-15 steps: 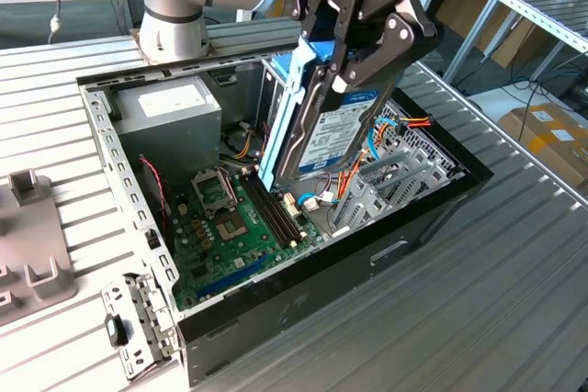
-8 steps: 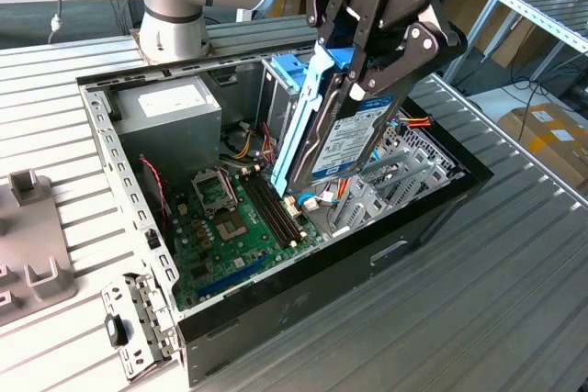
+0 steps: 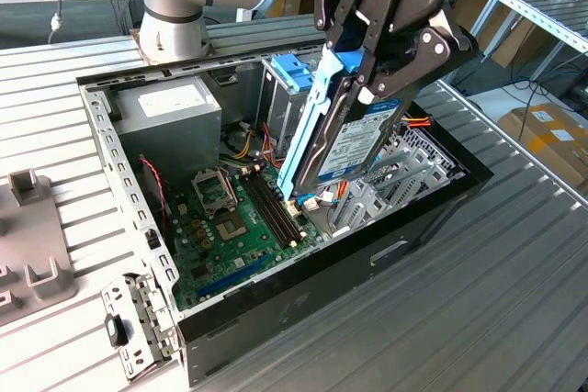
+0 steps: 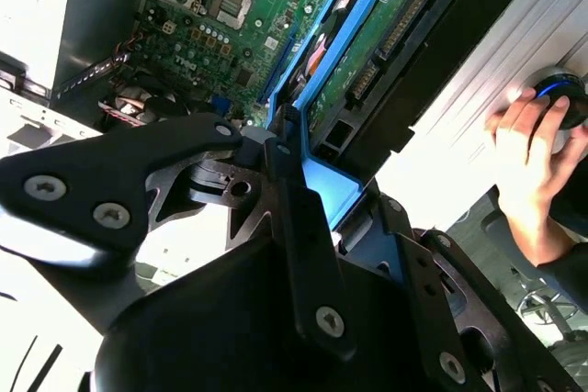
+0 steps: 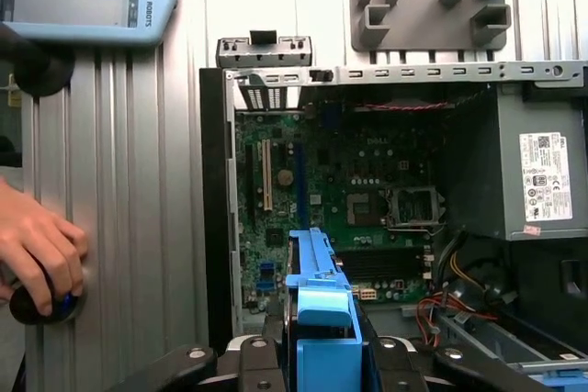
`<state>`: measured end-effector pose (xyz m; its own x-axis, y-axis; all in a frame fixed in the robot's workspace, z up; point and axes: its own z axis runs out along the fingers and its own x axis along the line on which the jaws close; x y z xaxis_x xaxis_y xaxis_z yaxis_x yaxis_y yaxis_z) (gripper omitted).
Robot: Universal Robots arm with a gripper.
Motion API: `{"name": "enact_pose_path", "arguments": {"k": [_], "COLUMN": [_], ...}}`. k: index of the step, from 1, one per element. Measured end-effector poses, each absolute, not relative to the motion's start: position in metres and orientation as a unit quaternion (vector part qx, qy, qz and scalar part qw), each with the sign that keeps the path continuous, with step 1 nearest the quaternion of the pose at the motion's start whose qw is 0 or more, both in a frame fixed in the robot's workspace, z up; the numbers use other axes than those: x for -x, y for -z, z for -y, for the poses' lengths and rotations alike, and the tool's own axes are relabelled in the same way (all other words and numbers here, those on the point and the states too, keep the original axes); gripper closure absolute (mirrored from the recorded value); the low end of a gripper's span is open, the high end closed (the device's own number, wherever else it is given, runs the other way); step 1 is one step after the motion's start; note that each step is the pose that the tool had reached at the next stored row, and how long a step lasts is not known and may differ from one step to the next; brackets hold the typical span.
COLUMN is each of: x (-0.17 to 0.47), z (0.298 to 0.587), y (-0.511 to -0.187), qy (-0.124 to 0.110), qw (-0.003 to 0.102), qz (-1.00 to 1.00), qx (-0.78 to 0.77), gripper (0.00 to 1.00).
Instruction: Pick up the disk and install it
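My gripper [image 3: 366, 75] is shut on the disk [image 3: 354, 149], a dark hard drive with a white label, framed by bright blue rails. It hangs steeply tilted over the open computer case [image 3: 110, 149], its lower end well above the motherboard [image 3: 230, 218] and close beside the metal drive cage with its blue handle [image 3: 289, 71]. In the second wrist view the disk [image 4: 386, 34] shows its green circuit side beyond the gripper [image 4: 296, 176]. In the first wrist view the disk's blue tab end [image 5: 322, 319] sits between the jaws of the gripper [image 5: 322, 360].
The power supply [image 3: 170, 107] fills the case's back corner, with loose cables [image 3: 243, 144] beside it. A grey fixture [image 3: 28, 245] lies on the table at the exterior view's left. A person's hand [image 5: 37, 250] rests on a knob on the table beside the case.
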<state>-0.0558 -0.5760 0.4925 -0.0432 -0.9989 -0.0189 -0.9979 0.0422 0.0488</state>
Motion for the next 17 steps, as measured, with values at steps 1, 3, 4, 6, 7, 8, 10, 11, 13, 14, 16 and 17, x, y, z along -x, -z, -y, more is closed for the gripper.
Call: {"name": "enact_pose_path", "arguments": {"k": [1,3,4,6,7,8,10,11,13,14,16,17], "x": [0.055,0.055,0.054,0.053,0.052,0.052,0.051,0.050,0.048,0.048,0.047,0.045], "z": [0.577,0.578,0.579,0.580,0.581,0.581,0.583,0.583,0.586,0.586,0.587,0.589], "y": [-0.493,-0.492,-0.492,-0.492,-0.492,-0.492,-0.492,-0.492,-0.492,-0.492,-0.492,-0.492], "qy": [0.024,0.024,0.024,0.024,0.024,0.024,0.024,0.024,0.024,0.024,0.024,0.024], "qw": [0.010,0.010,0.010,0.010,0.010,0.010,0.010,0.010,0.010,0.010,0.010,0.010], "qz": [0.722,0.722,0.722,0.722,0.722,0.722,0.722,0.722,0.722,0.722,0.722,0.722], "qx": [-0.692,-0.692,-0.692,-0.692,-0.692,-0.692,-0.692,-0.692,-0.692,-0.692,-0.692,-0.692], "gripper": [0.63,0.63,0.63,0.63,0.63,0.63,0.63,0.63,0.63,0.63,0.63,0.63]}}
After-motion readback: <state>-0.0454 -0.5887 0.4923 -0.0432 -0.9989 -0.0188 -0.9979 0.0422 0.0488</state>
